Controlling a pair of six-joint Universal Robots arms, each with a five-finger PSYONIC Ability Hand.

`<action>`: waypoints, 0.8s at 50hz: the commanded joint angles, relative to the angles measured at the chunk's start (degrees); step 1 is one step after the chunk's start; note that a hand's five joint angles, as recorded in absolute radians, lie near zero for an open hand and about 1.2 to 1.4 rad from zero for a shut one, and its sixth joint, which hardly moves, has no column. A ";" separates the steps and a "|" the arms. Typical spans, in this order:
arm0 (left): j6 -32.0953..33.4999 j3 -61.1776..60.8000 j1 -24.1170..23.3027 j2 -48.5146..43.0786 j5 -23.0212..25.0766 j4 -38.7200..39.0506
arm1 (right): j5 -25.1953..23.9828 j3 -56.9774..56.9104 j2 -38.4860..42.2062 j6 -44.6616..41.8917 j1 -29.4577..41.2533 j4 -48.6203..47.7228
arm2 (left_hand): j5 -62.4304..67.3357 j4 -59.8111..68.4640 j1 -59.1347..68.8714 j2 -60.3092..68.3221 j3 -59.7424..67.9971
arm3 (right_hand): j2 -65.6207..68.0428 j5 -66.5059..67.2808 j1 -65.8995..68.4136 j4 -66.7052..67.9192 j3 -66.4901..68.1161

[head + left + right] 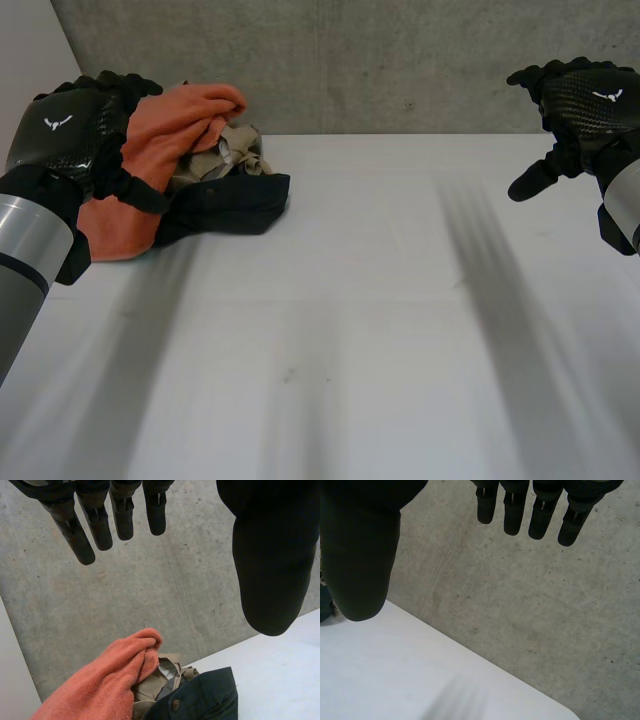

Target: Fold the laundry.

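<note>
Soft, even light. The white table (380, 300) is the brightest surface, and the concrete wall (400, 60) behind it is a uniformly lit mid-grey. The left hand (62, 135) and right hand (585, 100) carry a faint sheen on their backs. In the wrist views each reads as a near-black silhouette against the wall.

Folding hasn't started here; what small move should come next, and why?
Probably lower the left hand onto the orange towel and grasp it: that hand hovers open right beside it, holding nothing. The right hand is open too, far across the table.
</note>
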 commanded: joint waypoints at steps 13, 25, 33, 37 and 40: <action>0.15 4.31 0.44 -1.84 -0.07 4.54 | -0.07 0.51 -0.08 2.45 -0.19 -1.39 | -5.77 -5.98 -5.77 -5.91 -5.68 | -5.78 -5.55 -5.25 -6.08 -6.00; 7.52 28.83 10.89 -30.57 0.10 6.57 | -0.34 0.77 0.01 1.93 0.08 -1.39 | -5.77 -5.98 -5.77 -5.91 -5.68 | -5.78 -5.55 -5.25 -6.08 -6.00; 16.49 46.15 14.15 -51.76 2.82 6.92 | -0.34 1.04 0.54 1.66 0.08 -1.56 | -5.77 -5.98 -5.77 -5.91 -5.68 | -5.78 -5.55 -5.25 -6.08 -6.00; 16.49 50.11 15.47 -58.44 10.01 8.76 | -0.34 0.86 1.68 1.58 -0.01 -1.65 | -5.77 -5.98 -5.77 -5.91 -5.68 | -5.78 -5.55 -5.25 -6.08 -6.00; 16.49 51.78 15.65 -62.22 14.07 11.13 | -0.34 0.86 2.03 1.49 -0.10 -1.74 | -5.77 -5.98 -5.77 -5.91 -5.68 | -5.78 -5.55 -5.25 -6.08 -6.00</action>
